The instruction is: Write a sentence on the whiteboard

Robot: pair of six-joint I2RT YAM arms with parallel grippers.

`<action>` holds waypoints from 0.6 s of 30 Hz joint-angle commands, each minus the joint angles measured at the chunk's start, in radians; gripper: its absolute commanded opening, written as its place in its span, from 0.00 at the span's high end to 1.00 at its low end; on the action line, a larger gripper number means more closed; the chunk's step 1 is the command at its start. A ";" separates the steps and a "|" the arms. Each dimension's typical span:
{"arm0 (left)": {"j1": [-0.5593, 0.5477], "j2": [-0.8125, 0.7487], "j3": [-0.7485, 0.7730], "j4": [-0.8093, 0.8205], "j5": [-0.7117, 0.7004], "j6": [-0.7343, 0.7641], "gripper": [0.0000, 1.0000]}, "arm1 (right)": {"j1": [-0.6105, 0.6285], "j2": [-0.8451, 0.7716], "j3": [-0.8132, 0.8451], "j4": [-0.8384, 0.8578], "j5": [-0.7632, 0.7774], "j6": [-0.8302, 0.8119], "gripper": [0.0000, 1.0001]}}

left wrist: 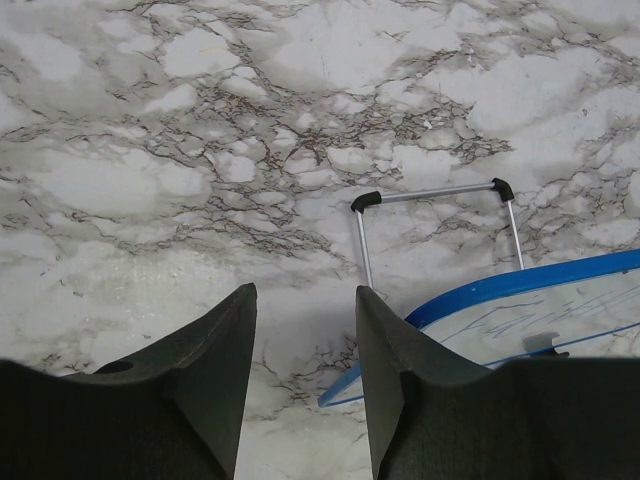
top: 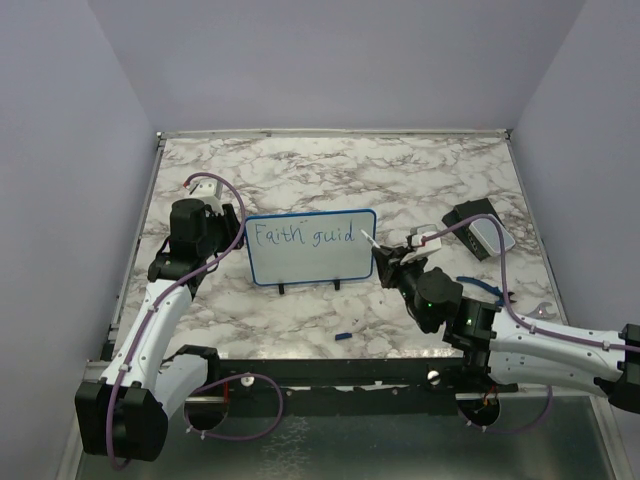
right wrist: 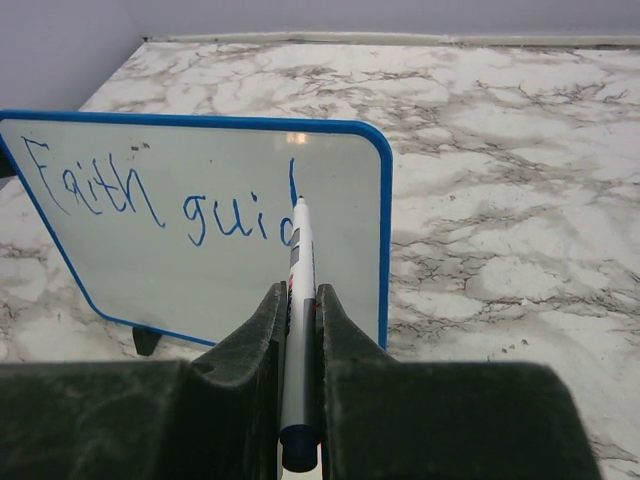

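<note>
The whiteboard (top: 310, 258) stands upright on its two black feet in the middle of the marble table. It reads "Faith guid" (top: 303, 236) in blue ink. My right gripper (top: 388, 258) is shut on a white marker (top: 372, 243). In the right wrist view the marker (right wrist: 299, 300) sits between the shut jaws, its tip just off the board (right wrist: 180, 280) by the upright stroke of the "d" (right wrist: 290, 205). My left gripper (left wrist: 305, 300) is open and empty at the board's left edge. The blue frame (left wrist: 520, 285) runs behind its right finger (left wrist: 400, 370).
A dark block with a pale grey pad (top: 480, 228) lies at the right of the table. A small blue cap (top: 343, 336) lies near the front edge. A wire stand (left wrist: 435, 195) props the board from behind. Purple walls close the table on three sides.
</note>
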 commanded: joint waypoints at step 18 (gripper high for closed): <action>-0.004 -0.008 -0.014 0.013 0.028 -0.009 0.54 | -0.031 0.015 -0.062 0.074 -0.059 -0.054 0.99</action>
